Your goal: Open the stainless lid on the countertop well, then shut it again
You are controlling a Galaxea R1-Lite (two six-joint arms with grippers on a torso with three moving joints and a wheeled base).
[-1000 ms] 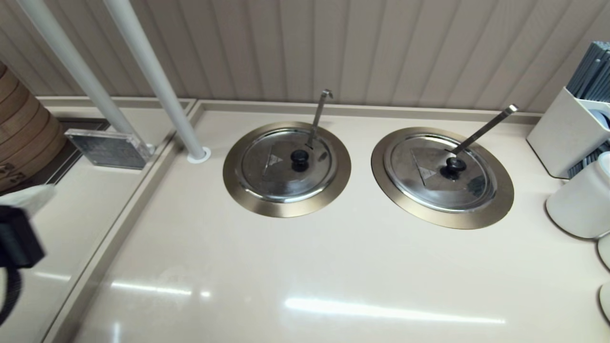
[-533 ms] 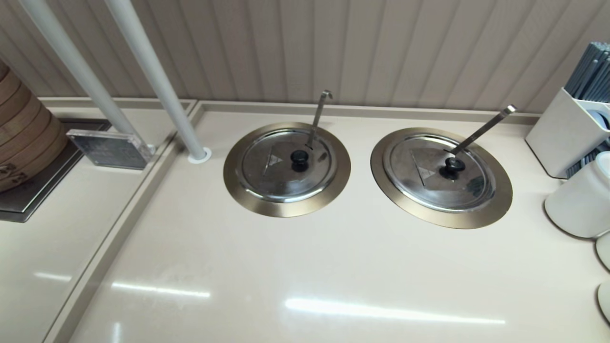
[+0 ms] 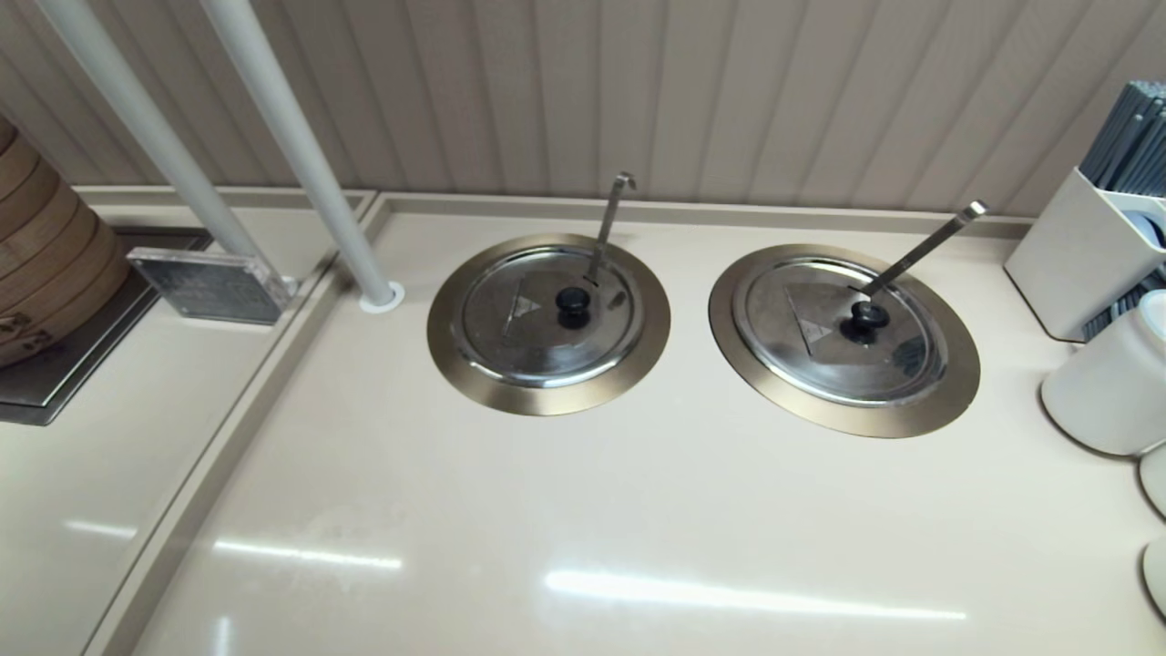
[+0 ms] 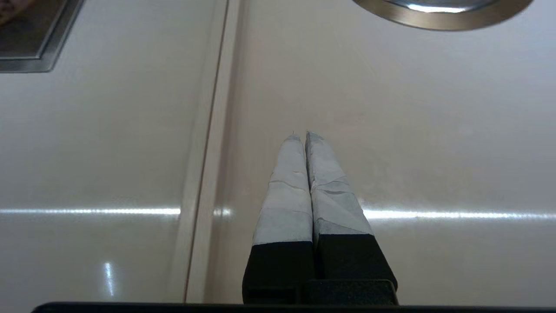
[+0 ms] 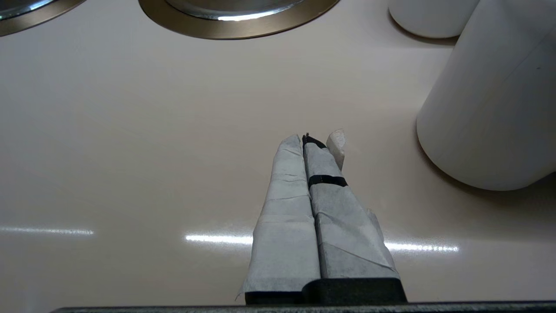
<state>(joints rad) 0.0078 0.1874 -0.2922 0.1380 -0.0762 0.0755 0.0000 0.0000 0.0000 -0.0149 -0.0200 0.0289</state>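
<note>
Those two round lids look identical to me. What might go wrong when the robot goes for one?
It may pick the wrong one: the stainless lid has a twin lid beside it, told apart mainly by the hook-tipped ladle handle. That handle rises right beside the black knob, so fingers could knock it. The left gripper is shut and must open first.

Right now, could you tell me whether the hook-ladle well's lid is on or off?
On. The stainless lid sits flat inside the countertop well, no gap showing.

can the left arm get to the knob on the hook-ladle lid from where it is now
Probably yes: the left gripper hangs shut over bare counter, with nothing between it and the stainless lid; only the hook-tipped ladle handle crowds the black knob.
</note>
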